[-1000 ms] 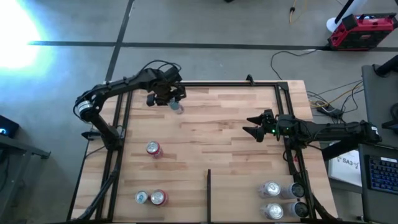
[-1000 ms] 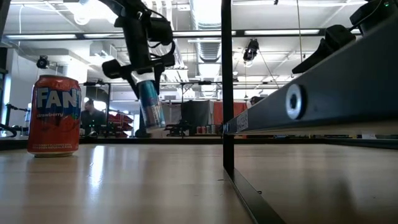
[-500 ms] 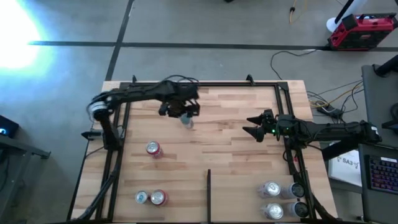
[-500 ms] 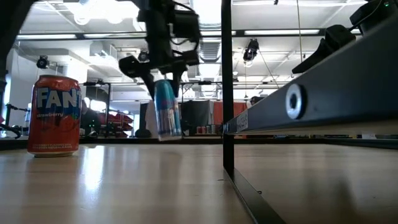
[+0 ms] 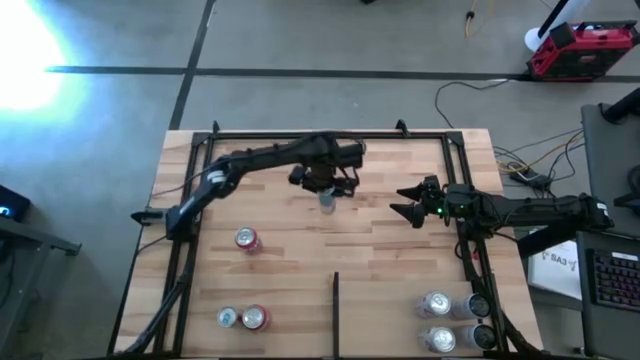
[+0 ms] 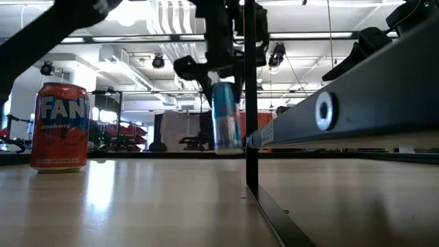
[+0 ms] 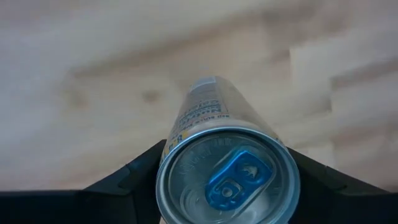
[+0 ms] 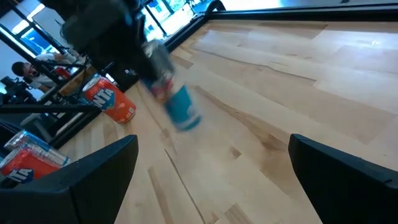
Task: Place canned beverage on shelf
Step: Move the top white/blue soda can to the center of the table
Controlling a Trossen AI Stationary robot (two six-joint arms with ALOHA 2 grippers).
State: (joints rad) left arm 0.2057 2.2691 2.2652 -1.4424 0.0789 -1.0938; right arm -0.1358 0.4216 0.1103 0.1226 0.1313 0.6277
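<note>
A slim blue-and-silver beverage can (image 5: 326, 197) hangs upright over the far middle of the shelf, a light wooden board (image 5: 380, 255) in a black tube frame. My left gripper (image 5: 322, 180) points down and is shut on the can. The can's silver lid with a blue tab (image 7: 227, 180) fills the left wrist view, and the low view shows the can (image 6: 226, 116) beside a black post. My right gripper (image 5: 400, 207) waits open at the right, level, pointing at the can (image 8: 177, 102). My left gripper pinches the can's top end just under the rim (image 7: 171, 155) between its two fingers (image 7: 134, 177), one on each side. The fingers come from above, pointing down. The can hangs upright below them, its base (image 6: 228, 149) low over the board; I cannot tell whether it touches.
A red Fanta can (image 5: 246, 240) stands left of centre. A silver can (image 5: 229, 317) and a red can (image 5: 256, 318) stand near left. Several silver cans (image 5: 436, 305) stand near right. A thin dark divider strip (image 5: 336, 300) runs from the near edge.
My left gripper has carried the can from the board's far left toward the right, to the far middle, and has rolled about its own axis. The can was tilted and now hangs upright, still close over the board.
</note>
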